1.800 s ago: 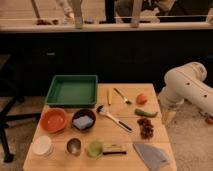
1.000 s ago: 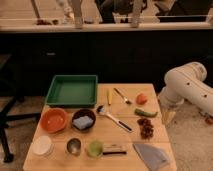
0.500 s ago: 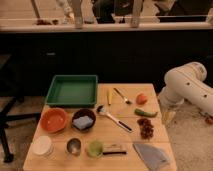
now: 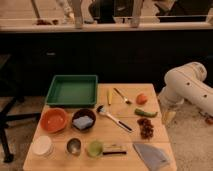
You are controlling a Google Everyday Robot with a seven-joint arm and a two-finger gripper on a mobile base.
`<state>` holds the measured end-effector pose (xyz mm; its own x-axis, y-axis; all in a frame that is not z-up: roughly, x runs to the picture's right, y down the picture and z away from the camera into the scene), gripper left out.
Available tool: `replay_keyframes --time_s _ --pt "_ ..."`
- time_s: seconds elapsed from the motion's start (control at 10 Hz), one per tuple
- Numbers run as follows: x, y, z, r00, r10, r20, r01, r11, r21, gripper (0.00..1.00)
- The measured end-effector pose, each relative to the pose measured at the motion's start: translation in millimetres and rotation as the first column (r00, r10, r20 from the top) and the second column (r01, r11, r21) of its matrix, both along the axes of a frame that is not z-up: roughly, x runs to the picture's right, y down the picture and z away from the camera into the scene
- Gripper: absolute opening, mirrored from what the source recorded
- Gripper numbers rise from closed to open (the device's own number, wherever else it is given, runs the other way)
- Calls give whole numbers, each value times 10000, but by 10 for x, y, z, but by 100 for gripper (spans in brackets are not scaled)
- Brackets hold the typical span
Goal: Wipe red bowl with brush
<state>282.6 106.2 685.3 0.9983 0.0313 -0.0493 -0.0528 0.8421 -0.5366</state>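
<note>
At the far left of the wooden table (image 4: pixel 131 139), a white lidded tub (image 4: pixel 42 146) sat near the front edge. Just behind it was the red bowl (image 4: pixel 54 120), with nothing visible inside. A green tray (image 4: pixel 73 90) lay at the back left. Beside the red bowl stood a dark bowl (image 4: pixel 83 120) holding a blue sponge (image 4: pixel 83 122), with a small metal cup (image 4: pixel 74 146) in front of it. The brush (image 4: pixel 115 119) lay flat at mid-table, its white head near the dark bowl and its handle slanting toward the front right, well apart from the red bowl. Farther right lay an orange fruit (image 4: pixel 142 98), a dark cluster of grapes (image 4: pixel 146 127) and a grey cloth (image 4: pixel 151 155). Off the table's right edge, the gripper (image 4: pixel 168 116) hung low beneath the white arm (image 4: pixel 190 87), its claw spread apart and touching nothing.
</note>
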Motion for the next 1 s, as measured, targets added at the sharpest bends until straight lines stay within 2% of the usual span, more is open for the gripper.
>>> replay_keyframes --time_s 0.2,0.3,0.4,0.5,0.7,0.8,0.9,1.0 --pt "-8 -3 3 10000 42 40 -42 10000 72 80" --pt "-31 -3 16 9993 356 -73 -355 9992 168 80" --pt "-85 -6 42 9933 1081 -419 -1069 9938 305 80" --pt "-153 -2 67 9828 1712 -693 -1689 9849 384 80" --pt "-351 52 140 9505 2896 -1125 -2861 9571 460 80" --pt "-421 88 170 9322 3350 -1369 -3313 9422 499 80" --pt "-544 126 223 9059 3861 -1739 -3812 9224 623 80" --pt "-634 140 261 8923 4079 -1937 -4027 9129 670 80"
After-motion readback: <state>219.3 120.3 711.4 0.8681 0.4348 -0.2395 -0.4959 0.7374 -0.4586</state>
